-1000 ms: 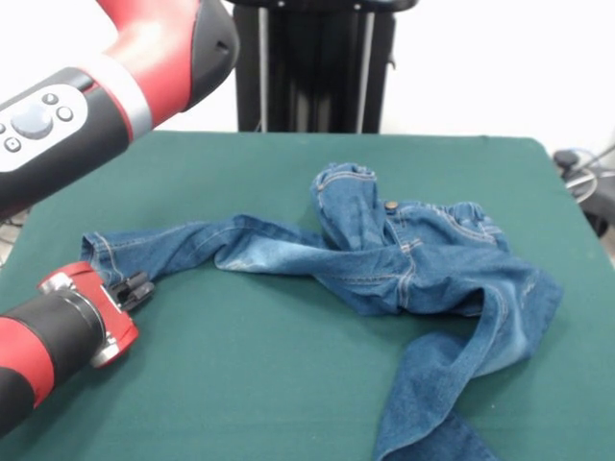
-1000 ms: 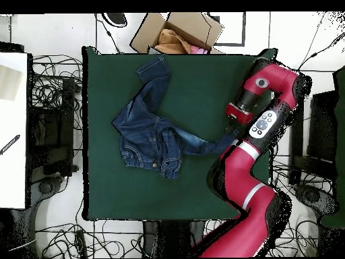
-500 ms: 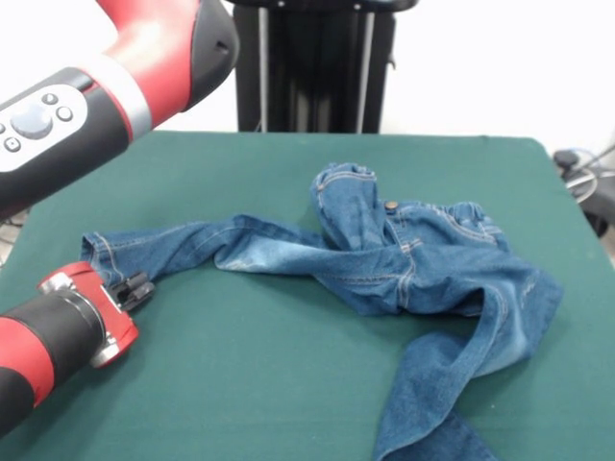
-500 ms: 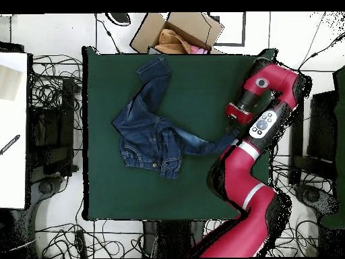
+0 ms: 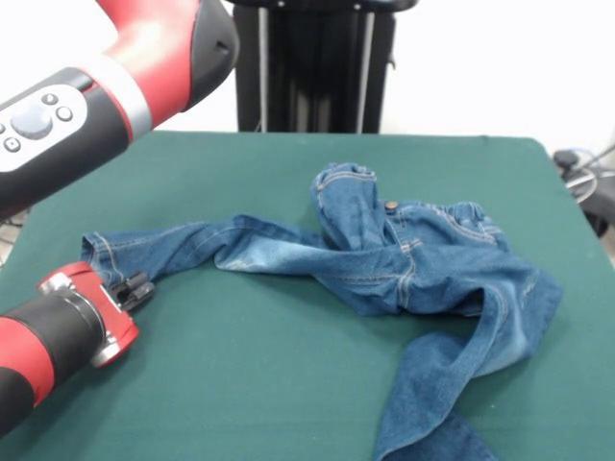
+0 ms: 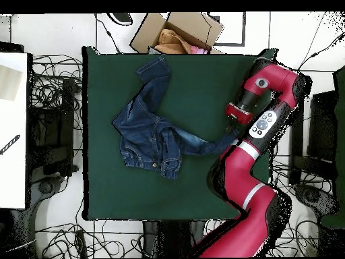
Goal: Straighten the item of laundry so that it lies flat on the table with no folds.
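Note:
The item of laundry [image 5: 404, 259], a pair of blue denim jeans, lies crumpled on the green table [image 5: 259, 384]. Its waist is bunched at the middle with the metal button showing. One leg stretches left and ends at its hem beside my gripper [image 5: 135, 288]; the other leg trails to the near right edge. In the overhead view the jeans [image 6: 151, 135] sit left of centre on the table [image 6: 128, 189], and one leg reaches right to my gripper [image 6: 231, 127]. The gripper sits low at the leg's hem, and contact with the cloth is unclear.
An open cardboard box [image 6: 176, 32] with cloth inside stands just beyond the table's top edge in the overhead view. Cables cover the floor around the table. My red arm [image 6: 259, 121] overhangs the table's right side there.

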Robot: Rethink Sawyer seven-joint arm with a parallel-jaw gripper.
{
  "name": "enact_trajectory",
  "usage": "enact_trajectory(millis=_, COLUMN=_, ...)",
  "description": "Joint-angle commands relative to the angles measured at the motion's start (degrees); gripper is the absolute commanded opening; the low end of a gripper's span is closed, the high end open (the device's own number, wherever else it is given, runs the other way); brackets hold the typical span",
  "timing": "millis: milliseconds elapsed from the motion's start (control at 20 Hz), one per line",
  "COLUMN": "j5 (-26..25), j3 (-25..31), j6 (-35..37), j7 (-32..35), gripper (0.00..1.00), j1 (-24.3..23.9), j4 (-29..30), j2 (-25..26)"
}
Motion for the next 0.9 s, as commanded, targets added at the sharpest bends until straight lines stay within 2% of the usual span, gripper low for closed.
enact_trajectory(millis=50, j5=-4.34, j3=-8.61, j6=-8.27, j7=-17.89, gripper=0.00, j1=2.57, j4=-6.35, j2=3.04)
enact_trajectory(millis=400, j5=-4.38, j3=-10.39, j6=-9.13, j7=-22.57, gripper=0.00, j1=3.40, j4=-6.07, j2=2.78)
enact_trajectory(millis=650, j5=-4.38, j3=-9.47, j6=-10.52, j7=-22.79, gripper=0.00, j1=3.47, j4=-6.30, j2=2.97)
enact_trajectory(millis=900, j5=-4.37, j3=-7.94, j6=-11.11, j7=-19.15, gripper=0.00, j1=3.16, j4=-6.55, j2=2.79)
